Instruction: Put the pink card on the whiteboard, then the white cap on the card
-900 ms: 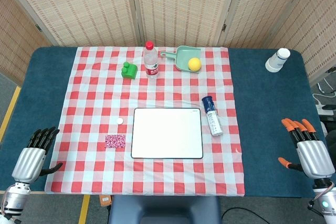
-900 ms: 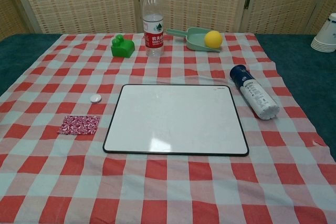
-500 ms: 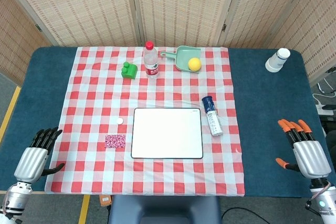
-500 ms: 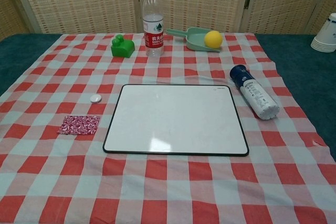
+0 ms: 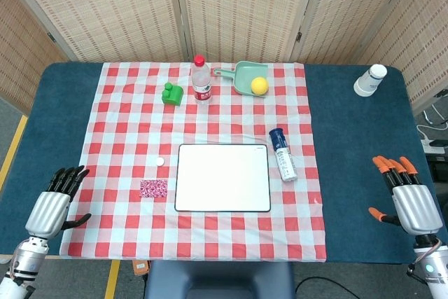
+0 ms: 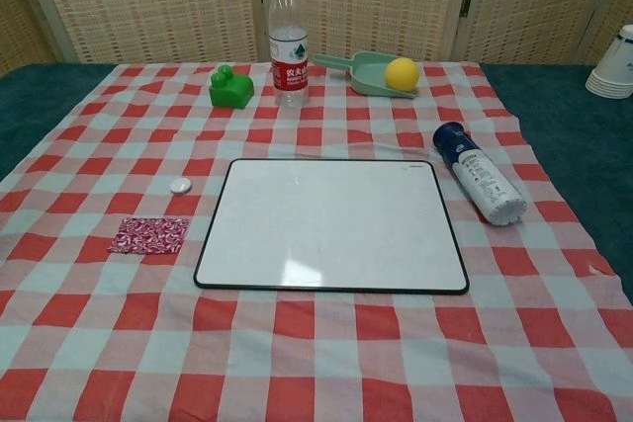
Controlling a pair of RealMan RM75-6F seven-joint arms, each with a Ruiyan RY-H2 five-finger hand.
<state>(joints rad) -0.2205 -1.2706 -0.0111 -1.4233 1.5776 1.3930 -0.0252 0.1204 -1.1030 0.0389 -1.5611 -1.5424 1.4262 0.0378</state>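
The pink patterned card (image 5: 153, 188) (image 6: 149, 235) lies flat on the checked cloth, just left of the whiteboard (image 5: 222, 177) (image 6: 331, 224). A small white cap (image 5: 160, 162) (image 6: 180, 185) sits on the cloth a little beyond the card, near the board's far left corner. Nothing rests on the whiteboard. My left hand (image 5: 52, 204) hovers at the table's near left edge, fingers spread and empty. My right hand (image 5: 410, 197) is at the near right edge, fingers also apart and empty. Neither hand appears in the chest view.
A water bottle (image 5: 201, 80), a green block (image 5: 171, 93) and a green scoop (image 5: 244, 78) holding a yellow ball (image 5: 260, 85) stand at the back. A blue-capped tube (image 5: 283, 154) lies right of the whiteboard. Stacked paper cups (image 5: 369, 80) stand at the far right.
My left hand has shifted slightly rightward and forward. My right hand has moved a little; the objects on the table are unchanged.
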